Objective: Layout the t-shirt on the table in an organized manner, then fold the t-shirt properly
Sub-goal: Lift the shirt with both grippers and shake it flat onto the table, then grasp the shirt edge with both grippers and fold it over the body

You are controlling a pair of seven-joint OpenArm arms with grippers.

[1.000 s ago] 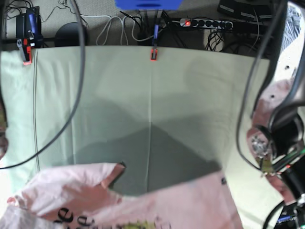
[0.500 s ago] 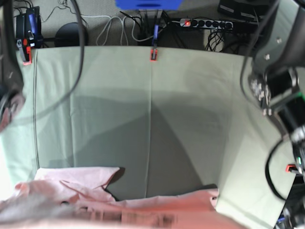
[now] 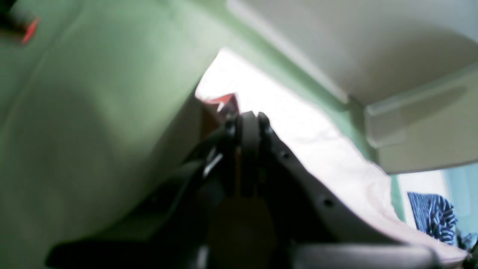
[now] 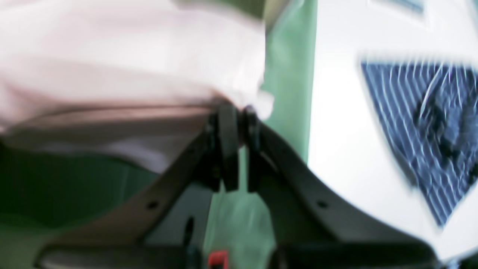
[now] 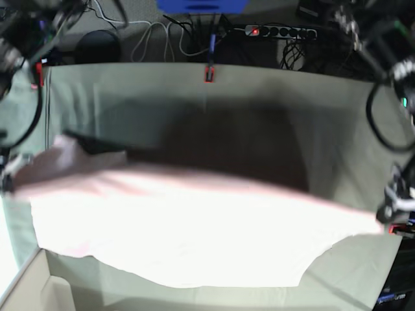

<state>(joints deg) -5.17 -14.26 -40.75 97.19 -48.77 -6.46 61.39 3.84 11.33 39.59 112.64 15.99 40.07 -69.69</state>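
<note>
No writing can be read anywhere: the t-shirt [image 5: 194, 240] shows only a washed-out, blurred pink surface, and the table [image 5: 259, 116] cloth carries no lettering or labels.

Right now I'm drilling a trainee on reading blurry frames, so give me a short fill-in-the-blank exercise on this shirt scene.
1. The t-shirt stretched between the arms is pale ____.
2. The left gripper is ____ on the shirt's edge.
3. The cloth covering the table is grey-____.
4. At the table's far edge sits a small clamp coloured ____.

Missing words: pink; shut; green; red
</note>
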